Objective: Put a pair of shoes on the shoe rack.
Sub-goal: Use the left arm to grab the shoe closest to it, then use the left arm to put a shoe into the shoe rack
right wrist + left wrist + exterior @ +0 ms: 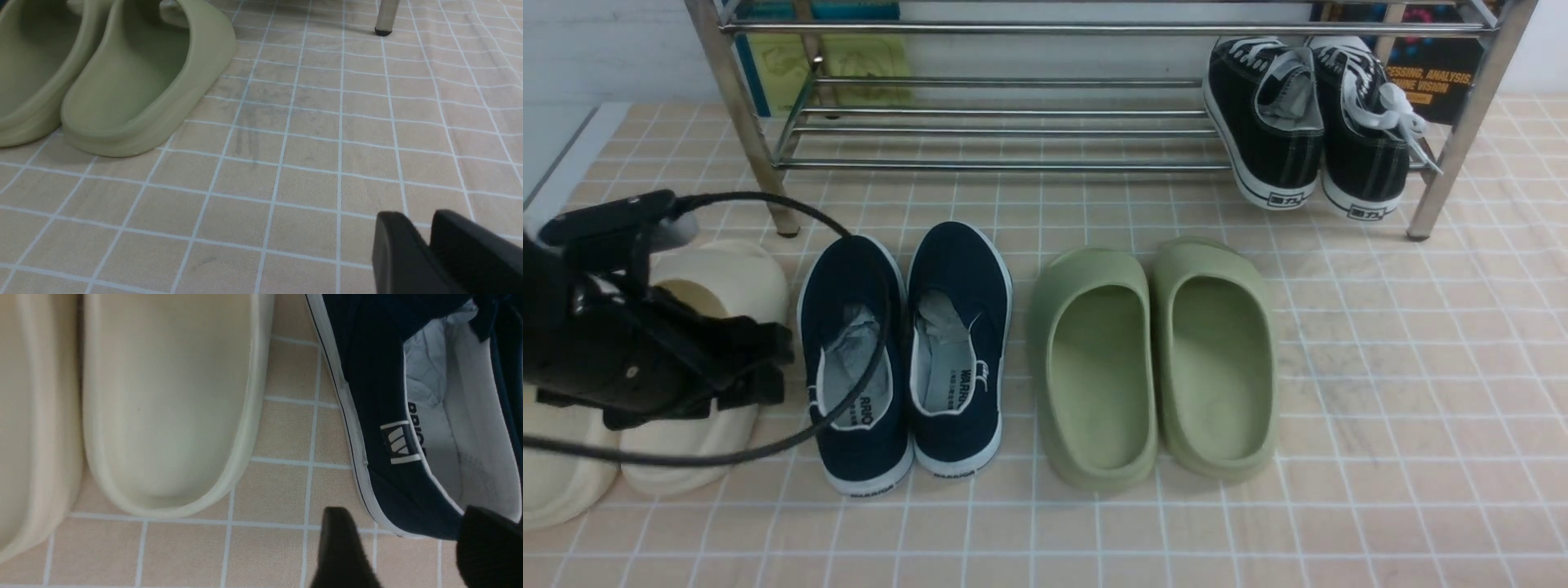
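Navy canvas marks the goal: the pair of WARRIOR slip-ons (960,286) stands on the tiled surface (1380,367) in front of the shoe rack (1005,131), toes toward it, between the cream slides (719,286) and the green slides (1152,359). Neither shoe is on the bars yet.

The step in hand looks like taking the shoe nearer the left arm (849,286) by the side of its opening. The left pincer (412,555) has its jaws apart. One finger (339,547) is over the tiles outside the white sole and the other is not yet over the lined opening. Whether either finger touches the shoe I cannot tell.

To do this well, I would sink far enough to bite canvas and lining together, well below the rim, then close firmly so the soft wall does not fold out. The lift should clear the neighbouring cream slide and its own partner. On the rack, black lace-up sneakers (1307,122) hold the right end, so the bars to their left seem the place.

The left arm reaches in low across the cream slides, its cable looping over the shoe. The right pincer (429,249) hangs above bare tiles beside the green slides, fingers slightly apart.
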`<state>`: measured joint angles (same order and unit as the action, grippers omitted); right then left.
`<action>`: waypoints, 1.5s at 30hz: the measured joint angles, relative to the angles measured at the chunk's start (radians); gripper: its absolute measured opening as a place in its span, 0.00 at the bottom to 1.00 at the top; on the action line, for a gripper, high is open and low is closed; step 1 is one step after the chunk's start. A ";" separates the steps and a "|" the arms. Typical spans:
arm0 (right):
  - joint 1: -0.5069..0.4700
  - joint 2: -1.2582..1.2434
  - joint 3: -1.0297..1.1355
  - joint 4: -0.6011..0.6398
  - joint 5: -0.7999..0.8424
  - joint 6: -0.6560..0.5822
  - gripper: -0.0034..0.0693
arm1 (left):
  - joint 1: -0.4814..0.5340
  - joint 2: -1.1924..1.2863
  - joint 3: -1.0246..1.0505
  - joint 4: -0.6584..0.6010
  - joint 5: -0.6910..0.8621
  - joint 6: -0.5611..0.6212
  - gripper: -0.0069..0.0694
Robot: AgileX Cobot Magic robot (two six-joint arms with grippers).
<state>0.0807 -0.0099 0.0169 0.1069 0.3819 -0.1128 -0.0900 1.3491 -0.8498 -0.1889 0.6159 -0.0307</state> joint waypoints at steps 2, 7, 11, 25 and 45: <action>0.000 0.000 0.000 0.000 0.000 0.000 0.27 | -0.003 0.076 -0.032 -0.013 0.001 0.022 0.78; 0.000 0.000 0.000 0.000 0.000 0.000 0.28 | -0.073 0.189 -0.059 -0.005 -0.048 0.041 0.75; 0.000 0.000 0.000 0.000 0.000 0.000 0.28 | -0.112 0.270 -0.065 0.066 -0.177 -0.038 0.62; 0.000 0.000 0.000 0.000 0.000 0.000 0.31 | -0.113 0.184 -0.106 0.233 -0.100 -0.204 0.15; 0.000 0.000 0.000 0.000 0.000 0.000 0.35 | -0.113 0.725 -1.018 0.273 0.082 -0.204 0.15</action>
<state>0.0807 -0.0099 0.0169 0.1069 0.3819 -0.1128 -0.2028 2.0743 -1.8679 0.0844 0.6982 -0.2343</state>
